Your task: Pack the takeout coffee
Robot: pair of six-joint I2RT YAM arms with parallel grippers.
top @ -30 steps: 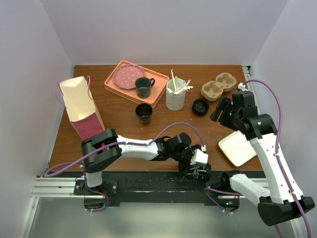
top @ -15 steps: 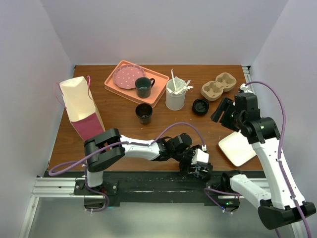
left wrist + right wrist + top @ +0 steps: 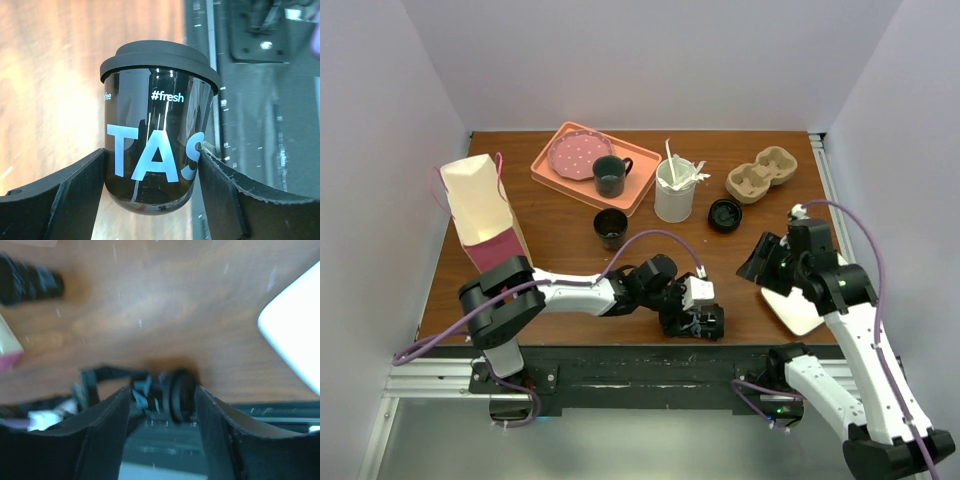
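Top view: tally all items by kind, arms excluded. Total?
Cups: 2, lettered cup in left hand, plain cup
Mug: 1
Plates: 2, pink plate, white plate
Tray: 1
Bag: 1
Carrier: 1
Loose lid: 1
Stirrer pot: 1
Total: 10

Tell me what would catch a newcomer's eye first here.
The takeout coffee, lidded and lettered, is clamped in the left gripper at the near edge of the table. Next come the cream-and-pink paper bag on the left and the orange tray at the back.
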